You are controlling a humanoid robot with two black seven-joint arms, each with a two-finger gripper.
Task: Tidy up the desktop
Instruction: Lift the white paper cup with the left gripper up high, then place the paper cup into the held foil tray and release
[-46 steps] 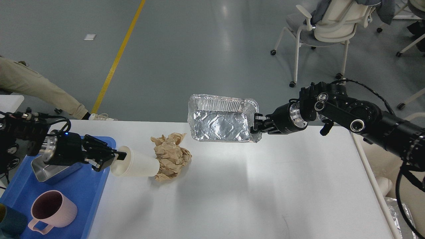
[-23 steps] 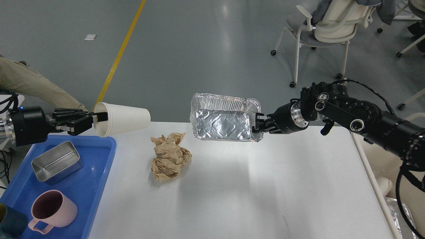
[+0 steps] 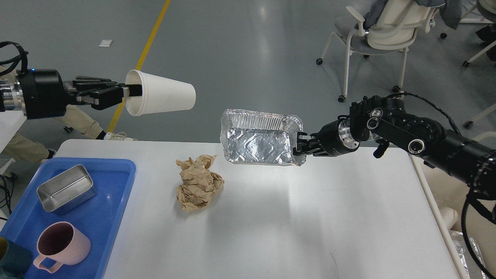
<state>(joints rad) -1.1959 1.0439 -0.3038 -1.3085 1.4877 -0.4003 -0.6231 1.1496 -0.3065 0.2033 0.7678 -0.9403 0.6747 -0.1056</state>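
The white desktop (image 3: 310, 224) fills the lower part of the head view. My left gripper (image 3: 130, 91) is shut on the rim of a white paper cup (image 3: 162, 97) and holds it on its side, high above the table's far left corner. My right gripper (image 3: 300, 148) is shut on the right rim of a foil tray (image 3: 257, 139) and holds it tilted in the air above the table's far edge. A crumpled brown paper ball (image 3: 199, 186) lies on the desktop, left of the middle.
A blue tray (image 3: 108, 209) at the left edge holds a metal tin (image 3: 66, 188), a pink mug (image 3: 62, 245) and a teal cup (image 3: 11, 261). White chairs (image 3: 381, 31) stand on the floor beyond. A person's leg (image 3: 79, 122) shows at the far left.
My left gripper has lifted the paper cup from the table beside the paper ball, up and back to high above the far left corner. The foil tray has hardly moved.
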